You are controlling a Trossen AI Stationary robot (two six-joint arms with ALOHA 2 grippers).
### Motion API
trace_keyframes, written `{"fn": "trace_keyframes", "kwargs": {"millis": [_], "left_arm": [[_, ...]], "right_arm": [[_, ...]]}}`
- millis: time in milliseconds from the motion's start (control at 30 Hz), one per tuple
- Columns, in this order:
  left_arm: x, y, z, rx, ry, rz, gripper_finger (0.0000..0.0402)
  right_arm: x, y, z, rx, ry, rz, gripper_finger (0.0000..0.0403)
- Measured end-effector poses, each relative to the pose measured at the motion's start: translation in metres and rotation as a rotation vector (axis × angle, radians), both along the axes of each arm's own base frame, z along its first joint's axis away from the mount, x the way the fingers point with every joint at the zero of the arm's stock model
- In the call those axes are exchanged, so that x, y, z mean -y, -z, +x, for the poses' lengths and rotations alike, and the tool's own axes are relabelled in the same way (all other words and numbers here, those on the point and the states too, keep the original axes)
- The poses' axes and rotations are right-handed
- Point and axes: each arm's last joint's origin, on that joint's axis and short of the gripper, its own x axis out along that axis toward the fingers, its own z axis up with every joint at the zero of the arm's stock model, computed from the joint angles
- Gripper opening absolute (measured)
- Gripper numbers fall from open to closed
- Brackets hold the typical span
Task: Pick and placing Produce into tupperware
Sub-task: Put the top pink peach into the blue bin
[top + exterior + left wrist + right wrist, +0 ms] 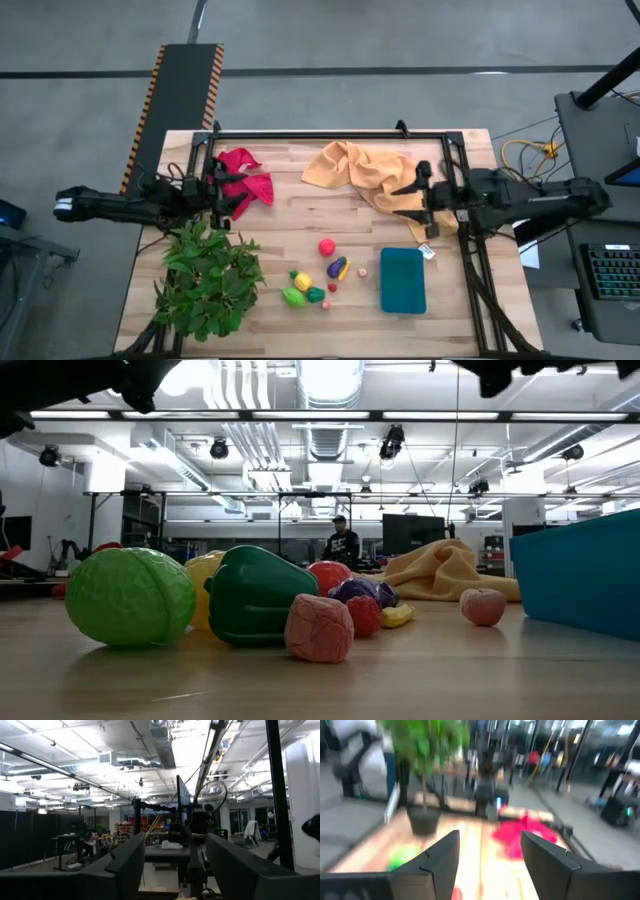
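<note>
Produce lies loose in a cluster on the table near its front edge, just left of the empty teal tupperware, seemingly set out for picking; nothing is loaded yet. Left gripper hangs over the red cloth, fingers parted, holding nothing. Right gripper hangs over the yellow cloth, likewise parted and empty; both arms reach inward, well back from the produce.

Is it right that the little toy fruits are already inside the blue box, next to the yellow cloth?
Not quite. The toy fruits are not inside the blue box; they lie on the bare table beside it, and the box looks empty. The high view shows this. The yellow cloth is indeed close by the box.
</note>
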Motion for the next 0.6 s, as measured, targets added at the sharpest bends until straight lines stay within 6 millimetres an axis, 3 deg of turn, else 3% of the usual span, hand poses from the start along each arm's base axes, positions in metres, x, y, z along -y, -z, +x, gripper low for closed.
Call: {"fn": "trace_keyframes", "kwargs": {"millis": [333,600], "left_arm": [[0.000,-0.001,0.008,-0.039,-0.001,0.001,0.0196],[0.000,0.001,0.008,-0.040,-0.003,0.000,0.0196]], "right_arm": [[-0.002,-0.042,0.047,-0.404,0.029,0.079,0.0203],[-0.003,-0.054,0.077,-0.663,0.060,0.113,0.0203]]}}
